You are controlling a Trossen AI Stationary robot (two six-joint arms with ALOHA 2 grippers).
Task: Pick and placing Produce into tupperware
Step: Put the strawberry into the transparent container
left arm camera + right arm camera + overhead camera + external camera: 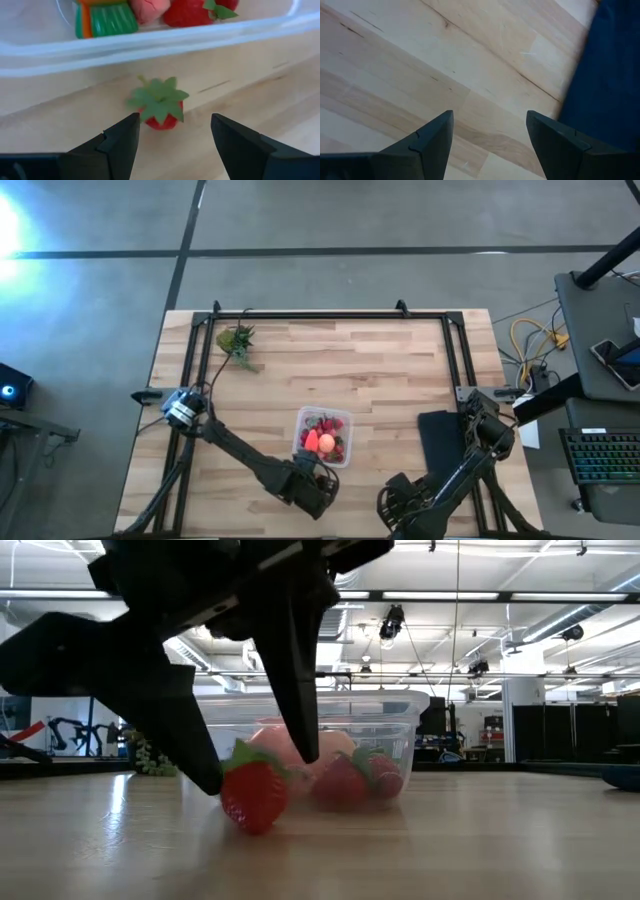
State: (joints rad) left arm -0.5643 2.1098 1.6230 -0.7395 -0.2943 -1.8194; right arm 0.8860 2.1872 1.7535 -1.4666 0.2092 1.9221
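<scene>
A clear square tupperware [323,437] stands on the wooden table, holding red strawberries and an orange-pink fruit [326,443]. One strawberry [161,107] with a green top lies on the table just outside the tupperware's near wall [150,45]. My left gripper [172,130] is open and low over the table. Its fingers stand on either side of this strawberry [250,798] without touching it. My right gripper [490,130] is open near the table's near edge [395,510], above bare wood beside the black pad [610,75].
A green leafy clump [236,340] lies near the table's far left corner. The flat black pad [440,435] lies right of the tupperware. A black frame [330,314] runs along the far edge and both sides. Bare wood lies around the tupperware at the table's middle.
</scene>
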